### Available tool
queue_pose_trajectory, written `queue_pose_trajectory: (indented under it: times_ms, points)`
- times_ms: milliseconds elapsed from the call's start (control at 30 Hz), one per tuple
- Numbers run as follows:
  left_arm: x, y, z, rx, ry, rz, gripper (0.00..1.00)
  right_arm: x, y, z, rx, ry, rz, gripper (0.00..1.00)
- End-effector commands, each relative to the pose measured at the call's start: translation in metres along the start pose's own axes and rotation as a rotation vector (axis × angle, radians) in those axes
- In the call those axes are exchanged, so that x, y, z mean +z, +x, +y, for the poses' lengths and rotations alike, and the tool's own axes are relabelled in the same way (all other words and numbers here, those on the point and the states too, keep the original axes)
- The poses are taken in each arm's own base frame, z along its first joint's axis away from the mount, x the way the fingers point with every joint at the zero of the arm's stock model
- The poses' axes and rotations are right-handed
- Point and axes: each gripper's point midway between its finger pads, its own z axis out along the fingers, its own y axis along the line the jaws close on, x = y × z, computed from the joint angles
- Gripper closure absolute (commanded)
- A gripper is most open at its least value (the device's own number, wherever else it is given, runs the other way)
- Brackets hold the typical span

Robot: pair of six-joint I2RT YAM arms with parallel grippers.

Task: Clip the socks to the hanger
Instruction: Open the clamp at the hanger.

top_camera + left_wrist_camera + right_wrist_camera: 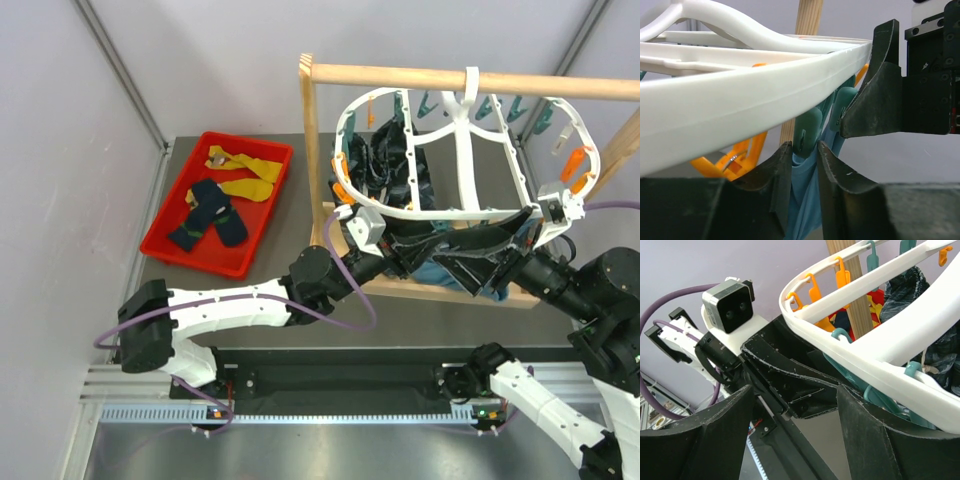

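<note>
The socks lie in a red tray [165, 245] at the left: a mustard-yellow pair [243, 172] and a dark navy pair [208, 215]. Neither gripper is near them. The white hanger [440, 212] hangs from a wooden rod. Under its near rim [740, 100], my left gripper [805, 150] is shut on a teal clip peg [807, 130], and a teal-blue cloth [807, 200] hangs between the fingers. My right gripper [794, 390] faces it from the right, open with nothing between its fingers, just below the hanger rim [880, 355].
The wooden rod [450, 78] and post [807, 17] carry the hanger. A dark patterned cloth [385, 160] hangs inside the frame. Orange pegs [740, 157] and teal pegs line the rim. Both grippers crowd together under the near rim.
</note>
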Motion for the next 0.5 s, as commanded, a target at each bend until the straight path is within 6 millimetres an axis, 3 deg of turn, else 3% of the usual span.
queue_pose_trajectory:
  times_ms: [0,333,467]
  points:
    - [0.01,-0.037,-0.015,-0.037,0.051,-0.104,0.71,0.002,-0.019,0.004,-0.023,-0.006,-0.064,0.34]
    - [0.01,-0.042,-0.024,-0.081,0.089,-0.085,0.99,0.001,-0.02,-0.005,-0.04,0.046,-0.067,0.35]
    - [0.007,-0.043,-0.021,-0.11,0.064,-0.069,1.0,-0.003,-0.023,-0.013,-0.073,0.095,-0.071,0.35]
